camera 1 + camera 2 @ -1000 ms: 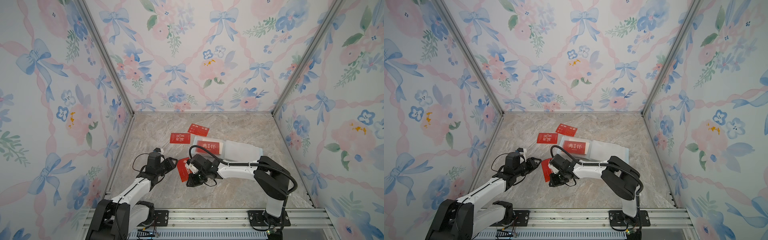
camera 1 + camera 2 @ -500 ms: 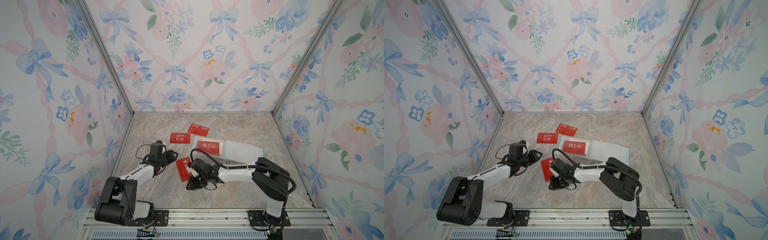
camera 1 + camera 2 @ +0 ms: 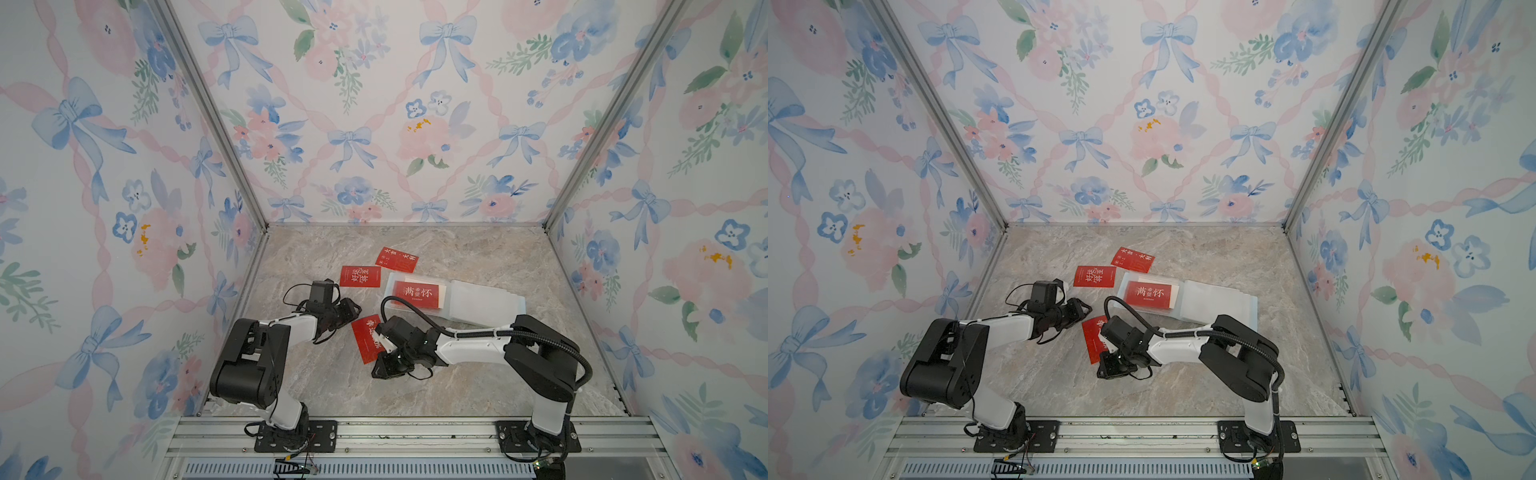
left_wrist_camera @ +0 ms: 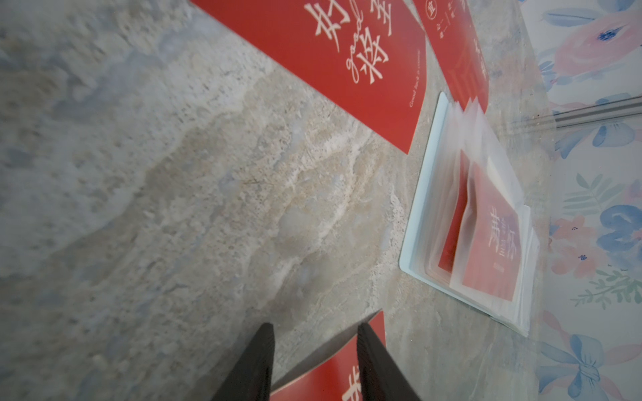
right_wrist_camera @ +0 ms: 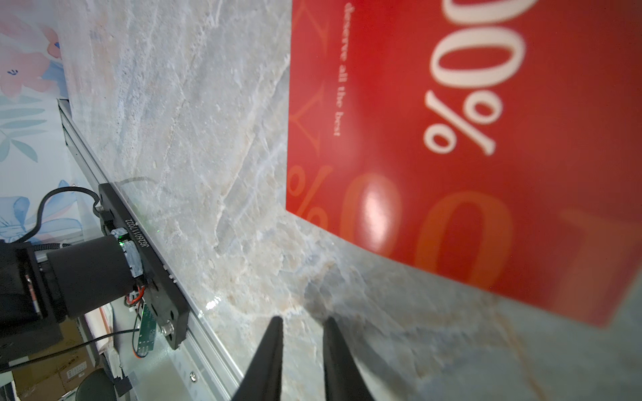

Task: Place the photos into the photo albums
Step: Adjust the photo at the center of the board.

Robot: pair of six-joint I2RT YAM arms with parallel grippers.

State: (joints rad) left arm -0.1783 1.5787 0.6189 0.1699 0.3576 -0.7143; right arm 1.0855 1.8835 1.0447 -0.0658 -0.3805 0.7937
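The photo album [image 3: 482,305] [image 3: 1217,301] [image 4: 413,222] lies open on the marble floor, with one red photo [image 3: 417,293] [image 4: 486,250] in its left sleeve. Two loose red photos [image 3: 360,276] [image 3: 397,259] lie beyond its left end. Between the arms is another red photo [image 3: 365,338] [image 3: 1094,338] [image 5: 451,139], one edge raised over its shadow. My left gripper [image 3: 353,309] [image 4: 314,330] is open at that photo's far corner [image 4: 323,378], whose edge runs between the fingers. My right gripper [image 3: 378,371] [image 5: 303,321] stands narrowly open over bare floor, holding nothing.
Floral walls close in the floor on three sides. The aluminium rail [image 3: 395,428] with both arm bases runs along the front. The left arm's base plate [image 5: 146,260] shows beyond the right gripper. The right arm's black cable [image 3: 415,309] loops over the album's near edge.
The left gripper has moved farther back, up to the red photo's corner. The right gripper has barely moved, and stays beside that photo. The photo has stayed about where it was.
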